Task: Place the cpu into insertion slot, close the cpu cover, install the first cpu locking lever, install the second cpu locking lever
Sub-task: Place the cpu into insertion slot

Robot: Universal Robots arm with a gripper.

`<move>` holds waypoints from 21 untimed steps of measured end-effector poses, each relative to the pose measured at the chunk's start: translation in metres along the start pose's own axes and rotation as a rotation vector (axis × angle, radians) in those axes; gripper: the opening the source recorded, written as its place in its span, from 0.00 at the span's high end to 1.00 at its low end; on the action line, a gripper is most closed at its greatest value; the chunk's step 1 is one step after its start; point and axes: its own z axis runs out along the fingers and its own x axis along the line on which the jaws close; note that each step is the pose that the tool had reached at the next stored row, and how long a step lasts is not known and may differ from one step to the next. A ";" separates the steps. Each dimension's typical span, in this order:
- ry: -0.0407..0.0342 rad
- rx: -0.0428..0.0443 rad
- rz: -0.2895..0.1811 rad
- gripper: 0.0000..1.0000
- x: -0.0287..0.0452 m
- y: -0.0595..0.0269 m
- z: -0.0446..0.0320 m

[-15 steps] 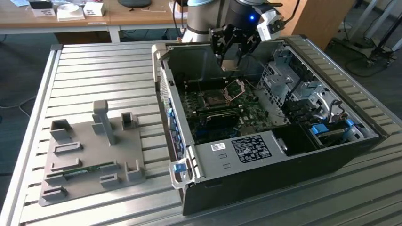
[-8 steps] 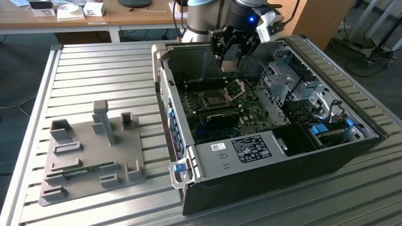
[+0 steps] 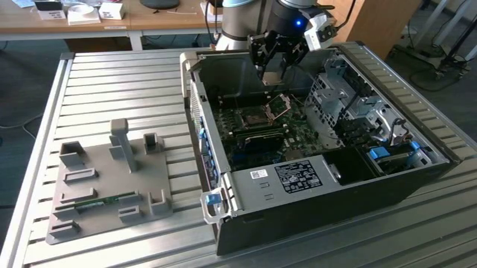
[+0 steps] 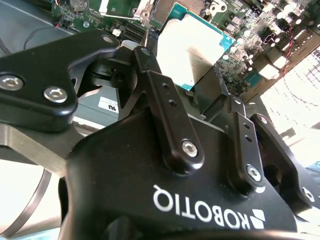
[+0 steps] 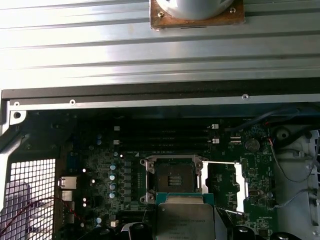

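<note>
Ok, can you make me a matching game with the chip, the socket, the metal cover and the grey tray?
1 chip
2 socket
3 metal cover
4 grey tray

A swung open beside the socket
B on the table
C held in the gripper
D empty and uncovered

Pairs: 1-C, 2-D, 3-A, 4-B

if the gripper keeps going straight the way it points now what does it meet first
Probably the square dark insertion slot with a silvery rim, lying open below the flat silvery-grey cpu clamped in the black gripper. Depth is unclear; it may catch the rim.
</note>
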 end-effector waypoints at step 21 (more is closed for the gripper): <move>0.0001 -0.0006 0.000 0.46 -0.0002 -0.0011 0.0110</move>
